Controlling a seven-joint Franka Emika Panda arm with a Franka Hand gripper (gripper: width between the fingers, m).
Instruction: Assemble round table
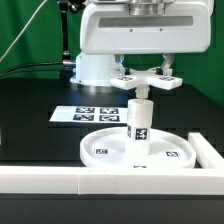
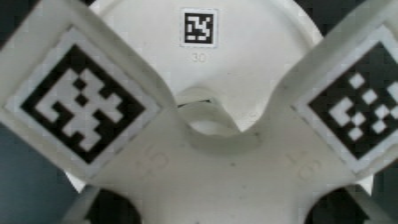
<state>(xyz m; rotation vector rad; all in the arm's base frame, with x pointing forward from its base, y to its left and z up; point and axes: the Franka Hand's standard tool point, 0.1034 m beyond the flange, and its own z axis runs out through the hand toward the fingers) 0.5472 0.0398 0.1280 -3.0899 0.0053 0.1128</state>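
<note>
The large rimmed round disc lies flat on the black table. The short thick post stands upright in its middle, with a tag on its side. My gripper is shut on the flat cross-shaped piece and holds it level right at the post's top. I cannot tell if the two touch. In the wrist view the cross-shaped piece fills the frame with two tagged arms spread outward. The disc shows beyond it with one tag. My fingertips are hidden there.
The marker board lies flat behind the disc, toward the exterior view's left. A long white border wall runs along the front and turns back at the exterior view's right, close to the disc's rim. The arm's white base stands behind.
</note>
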